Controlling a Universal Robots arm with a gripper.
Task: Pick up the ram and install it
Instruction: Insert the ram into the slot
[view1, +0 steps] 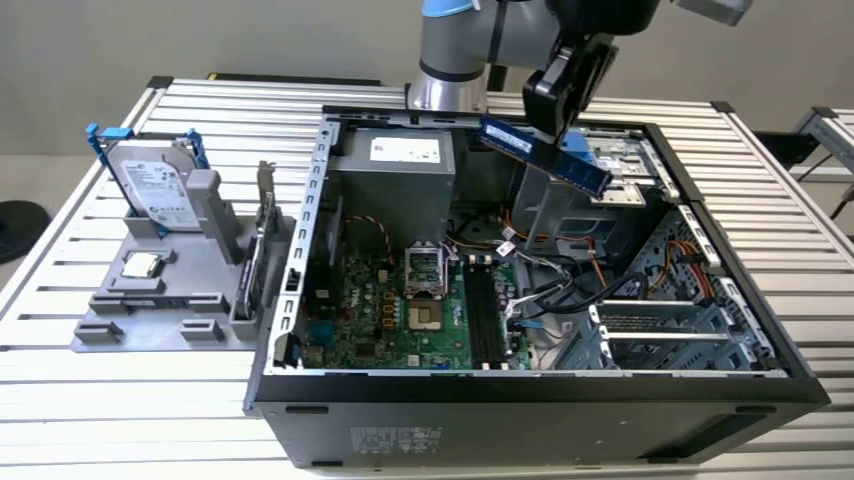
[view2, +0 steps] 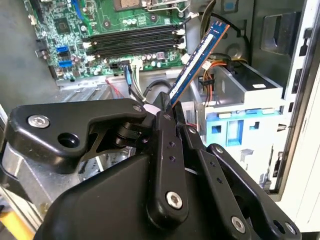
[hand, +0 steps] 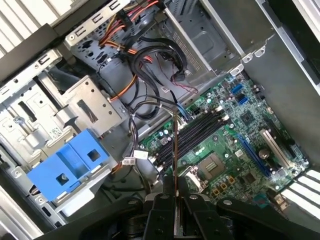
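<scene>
Ram (view1: 545, 153) hangs in the air above the far right part of the open computer case (view1: 534, 400), tilted, pinched at one long edge by the gripper (view1: 554, 122), whose fingers are closed narrowly on it.

Near the tabletop's (view1: 107, 400) left edge in the exterior view, a gray holder (view1: 160, 310) carries a hard drive (view1: 158, 185) and a processor chip (view1: 142, 265), both untouched. The case stands at the middle, its motherboard (view1: 387, 310) lying flat inside, with the empty memory slots (view1: 483, 315) just right of the processor socket. Loose cables (view1: 561, 285) lie beside the slots.

In the second wrist view the ram (view2: 197, 57) (hand: 175, 145) points past those slots (view2: 135, 42) (hand: 200, 132) and is well apart from them. Doing this step well likely means levelling the stick, turning it parallel to a slot, and keeping it clear of the cables.
</scene>
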